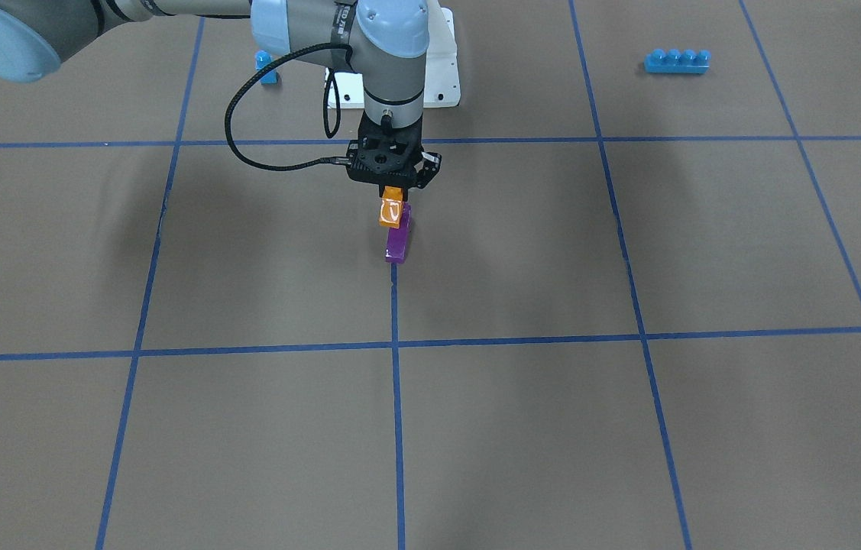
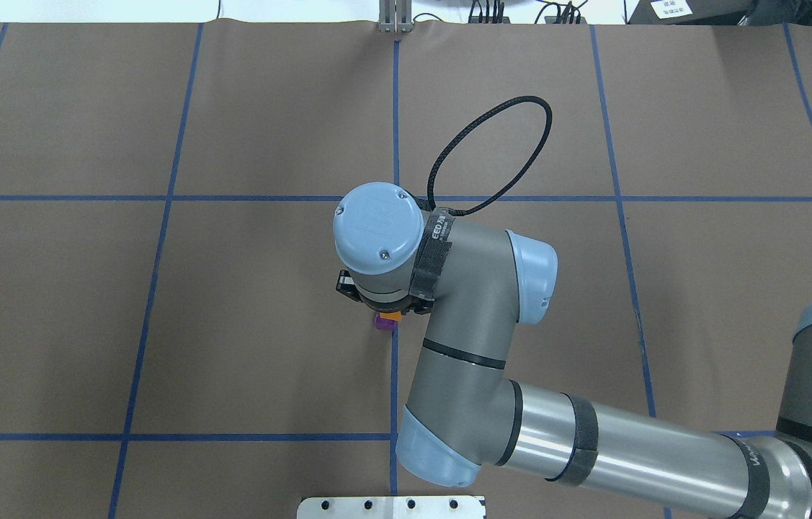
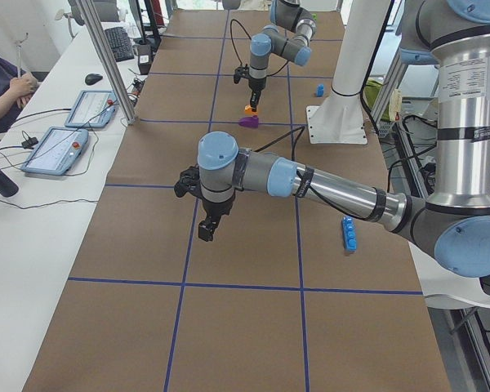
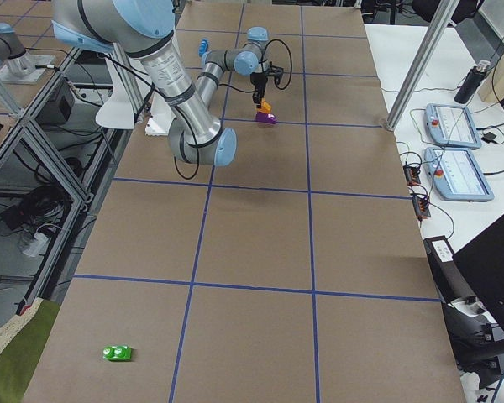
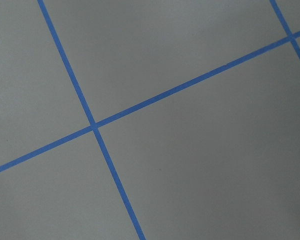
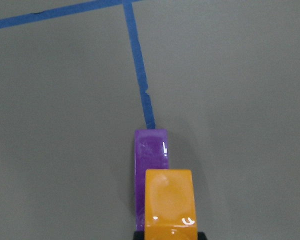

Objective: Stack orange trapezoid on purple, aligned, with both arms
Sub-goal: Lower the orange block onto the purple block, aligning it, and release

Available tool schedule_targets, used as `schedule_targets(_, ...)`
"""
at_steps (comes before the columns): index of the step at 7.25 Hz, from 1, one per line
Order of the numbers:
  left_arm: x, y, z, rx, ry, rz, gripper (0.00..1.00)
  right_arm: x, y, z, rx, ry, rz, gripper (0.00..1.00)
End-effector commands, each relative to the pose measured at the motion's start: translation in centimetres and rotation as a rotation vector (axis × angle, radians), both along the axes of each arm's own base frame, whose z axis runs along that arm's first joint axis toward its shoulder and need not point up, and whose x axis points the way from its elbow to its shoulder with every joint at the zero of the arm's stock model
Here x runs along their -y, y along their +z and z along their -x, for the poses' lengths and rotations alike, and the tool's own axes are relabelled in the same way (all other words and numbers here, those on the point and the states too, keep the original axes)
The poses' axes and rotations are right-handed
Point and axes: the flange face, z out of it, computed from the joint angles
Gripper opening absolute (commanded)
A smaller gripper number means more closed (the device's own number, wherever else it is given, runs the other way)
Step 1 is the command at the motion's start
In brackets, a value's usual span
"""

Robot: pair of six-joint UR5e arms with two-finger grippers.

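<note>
A brown bench (image 1: pixel 522 428) with a grid of blue tape lines is being used as the work surface. At its middle the orange trapezoid (image 1: pixel 392 211) is being held by the right fingers (image 1: pixel 392 183), which are clamped on its upper part. It is being carried just above the purple (image 1: pixel 398 243), which is lying on the bench at the end of a tape line. In the side views a small gap is being shown between the two blocks, so they are judged to be apart.

The step in hand is judged to be the alignment before placing. In the right wrist view the orange block is sitting a little to one side of the purple one, so the edges are not being matched yet. A small sideways correction is probably being called for, then a straight lowering until the stud of the purple block is caught.

The left fingers (image 3: pixel 206 231) are hanging over a bare part of the bench, well apart from both blocks. They are wide apart.

Counted on the bench:
- one orange block
- one purple block
- one blue single-stud block (image 1: pixel 267 67)
- one blue four-stud brick (image 1: pixel 676 60)
- one green block (image 4: pixel 117 353), far away near a corner

Two arms are being counted.
</note>
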Motion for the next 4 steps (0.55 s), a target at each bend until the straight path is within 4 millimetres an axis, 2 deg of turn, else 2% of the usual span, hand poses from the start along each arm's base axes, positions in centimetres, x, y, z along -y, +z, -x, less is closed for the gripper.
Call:
schedule_targets(1, 0.01, 0.00, 0.00, 0.000, 0.001, 0.000, 1.00, -0.21, 0.46, 0.88, -0.010, 0.006, -0.018, 0.00)
schedule_targets(4, 0.02, 0.08, 0.00, 0.000, 0.001, 0.001, 1.00, -0.51, 0.70, 1.56, -0.003, 0.000, -0.021, 0.00)
